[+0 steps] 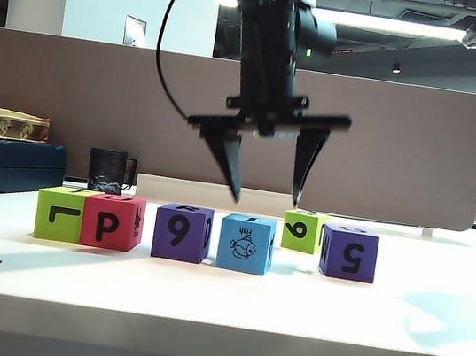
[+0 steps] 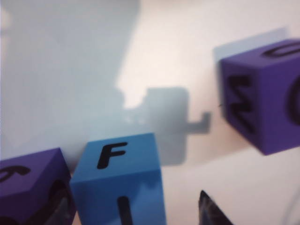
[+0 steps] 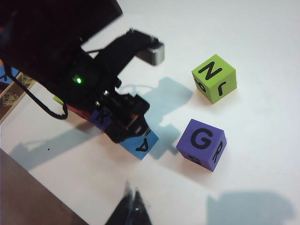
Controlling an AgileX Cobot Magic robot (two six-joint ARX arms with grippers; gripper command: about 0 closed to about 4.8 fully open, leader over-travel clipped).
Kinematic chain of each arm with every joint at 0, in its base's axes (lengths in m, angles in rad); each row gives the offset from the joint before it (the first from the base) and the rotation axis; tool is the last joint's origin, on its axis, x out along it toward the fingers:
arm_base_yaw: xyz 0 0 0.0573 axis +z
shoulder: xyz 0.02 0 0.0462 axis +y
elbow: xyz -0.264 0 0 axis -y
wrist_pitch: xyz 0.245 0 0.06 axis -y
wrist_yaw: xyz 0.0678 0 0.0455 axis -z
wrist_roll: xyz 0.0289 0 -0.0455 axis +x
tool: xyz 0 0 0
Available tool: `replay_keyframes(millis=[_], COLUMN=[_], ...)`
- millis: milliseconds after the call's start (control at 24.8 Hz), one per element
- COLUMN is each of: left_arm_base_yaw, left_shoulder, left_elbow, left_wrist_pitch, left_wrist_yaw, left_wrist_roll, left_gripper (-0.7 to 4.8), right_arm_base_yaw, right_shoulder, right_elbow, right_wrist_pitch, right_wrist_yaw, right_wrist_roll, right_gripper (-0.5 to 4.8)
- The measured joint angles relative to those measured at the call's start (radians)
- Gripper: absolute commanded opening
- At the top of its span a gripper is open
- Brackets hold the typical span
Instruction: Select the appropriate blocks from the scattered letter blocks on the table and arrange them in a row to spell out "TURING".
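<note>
Above the blue block (image 1: 246, 244), left claw (image 1: 266, 188): fingers spread wide, tips clear of the block's top, nothing held. One finger hangs over the gap between blue block and left purple block (image 1: 182, 232), the other just behind the blue block's right edge.

Blue block: on the white surface (image 1: 202, 298), fish picture facing front; F on one face in the left wrist view (image 2: 119, 180).

Left of it, in order: purple block marked 9, a gap, then pink block (image 1: 112, 221) marked P touching a green block (image 1: 61, 213) at the row's end.

Right of it: purple block (image 1: 349, 253) marked 5, G on top (image 3: 201, 144); a second green block (image 1: 304, 231) set further back between the two.

Right claw (image 3: 132, 205): high over the surface well off to the right of the blue block (image 3: 140, 143), only dark tips in view, apparently pressed together and empty.

Behind the row: black mug (image 1: 107, 170), brown divider (image 1: 97, 103).
</note>
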Motion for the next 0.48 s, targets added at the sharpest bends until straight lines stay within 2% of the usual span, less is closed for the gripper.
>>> replay_keyframes(millis=[81,201,282,322,363,484], left_arm_base_yaw=[0.0,0.0,0.0,0.0,0.0,0.0], left_shoulder=[0.0,-0.002,0.0,0.001,0.004,0.021], left_elbow=[0.063,0.096,0.095,0.093,0.093,0.093], left_wrist_pitch=[0.001,0.049,0.146,0.189,0.264,0.378], left_wrist_yaw=[0.0,-0.018,-0.05,-0.051,-0.054,-0.061], left_wrist_roll=[0.012,0.113,0.169,0.182,0.202,0.237], left_gripper=[3.42,3.43,3.64,4.04,4.09,4.09], right_arm_base_yaw=[0.0,0.0,0.0,0.0,0.0,0.0], right_shoulder=[0.0,0.0,0.0,0.0,0.0,0.0], right_elbow=[0.0,0.0,0.0,0.0,0.0,0.0], right_wrist_pitch=[-0.004,-0.004,-0.005,-0.006,-0.008,-0.028], right_wrist_yaw=[0.0,0.0,0.0,0.0,0.0,0.0], right_wrist_roll=[0.0,0.0,0.0,0.0,0.0,0.0], right_gripper=[-0.01,-0.01,-0.01,-0.01,-0.01,-0.01])
